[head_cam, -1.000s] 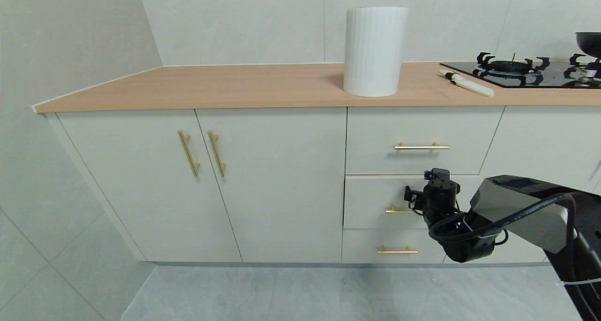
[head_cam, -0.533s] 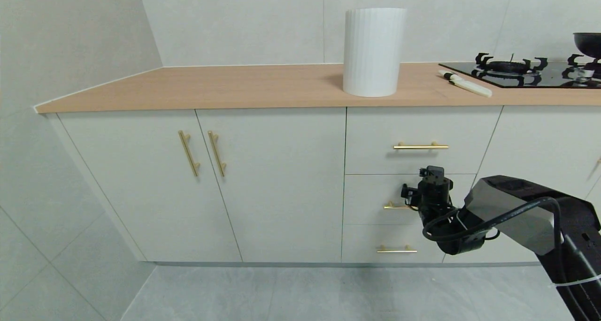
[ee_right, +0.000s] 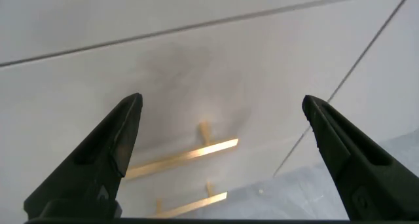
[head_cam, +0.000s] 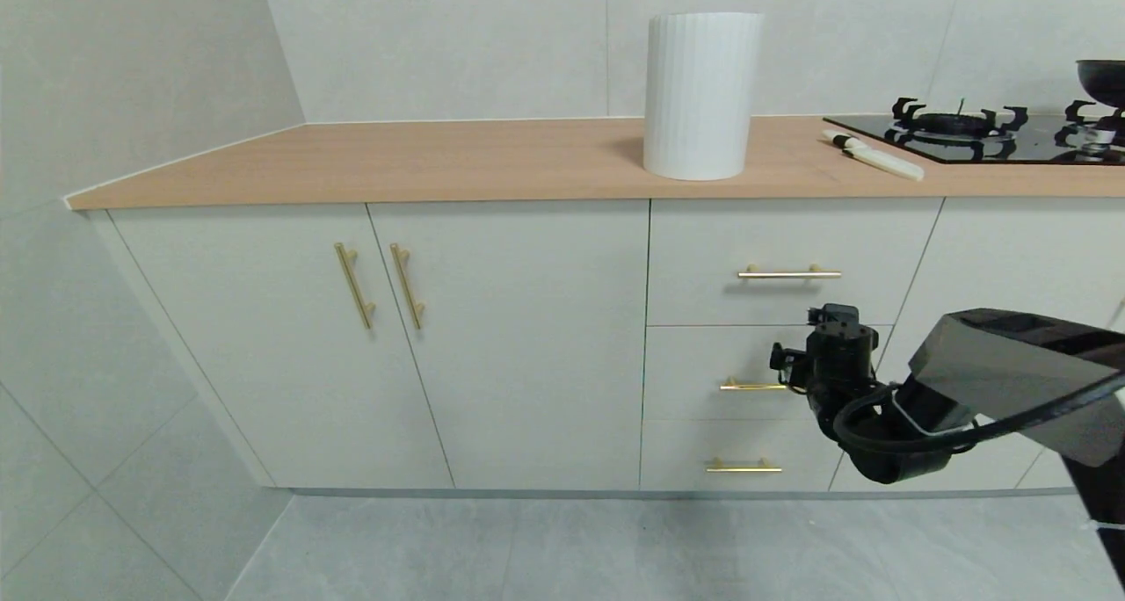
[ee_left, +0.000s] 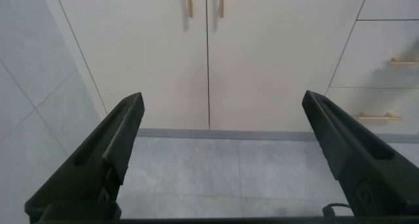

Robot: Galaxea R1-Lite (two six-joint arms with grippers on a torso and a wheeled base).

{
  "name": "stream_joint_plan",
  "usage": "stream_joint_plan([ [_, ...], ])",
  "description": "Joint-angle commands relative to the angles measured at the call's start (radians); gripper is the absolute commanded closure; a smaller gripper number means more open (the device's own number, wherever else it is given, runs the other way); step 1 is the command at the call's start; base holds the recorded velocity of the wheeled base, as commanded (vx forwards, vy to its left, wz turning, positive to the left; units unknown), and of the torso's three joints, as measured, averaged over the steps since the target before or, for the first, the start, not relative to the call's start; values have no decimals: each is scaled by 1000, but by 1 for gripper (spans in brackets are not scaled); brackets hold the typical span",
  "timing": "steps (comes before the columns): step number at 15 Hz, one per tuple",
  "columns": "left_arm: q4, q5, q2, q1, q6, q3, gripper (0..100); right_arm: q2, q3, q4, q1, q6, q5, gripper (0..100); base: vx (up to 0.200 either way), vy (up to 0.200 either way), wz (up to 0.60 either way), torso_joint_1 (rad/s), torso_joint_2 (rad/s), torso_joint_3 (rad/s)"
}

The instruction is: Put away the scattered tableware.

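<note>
Lower right, the right pincer (head_cam: 789, 371), spread wide and empty, may miss the slim brass drawer handle (head_cam: 753, 387) if it closes off-line.

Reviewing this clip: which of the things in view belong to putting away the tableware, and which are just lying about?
Part of the job:
knife lying on the counter
white ribbed container, probably its holder
middle drawer handle, with the open right gripper close to it

Just lying about:
gas stove
black pan
cabinet doors
</note>
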Motion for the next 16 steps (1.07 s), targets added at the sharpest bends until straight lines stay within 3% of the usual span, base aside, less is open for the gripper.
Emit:
stream_joint_plan([
  [1, 0, 0, 2, 0, 0, 0, 0, -373, 325, 4, 20, -15, 63, 0, 0, 0, 0, 0, 0, 0],
  [5, 0, 0, 2, 0, -2, 0, 0, -838, 664, 8, 31, -151, 130, 0, 0, 0, 0, 0, 0, 0],
  [9, 0, 0, 2, 0, -2, 0, 0, -1229, 765, 112, 24, -252, 32, 0, 0, 0, 0, 0, 0, 0],
  [11, 0, 0, 2, 0, 0, 0, 0, -1523, 759, 307, 24, -383, -25, 0, 0, 0, 0, 0, 0, 0],
  [13, 0, 0, 2, 0, 0, 0, 0, -1797, 759, 516, 0, -429, -88, 0, 0, 0, 0, 0, 0, 0],
  [16, 0, 0, 2, 0, -2, 0, 0, -2122, 733, 826, -141, -466, -66, 0, 0, 0, 0, 0, 0, 0],
])
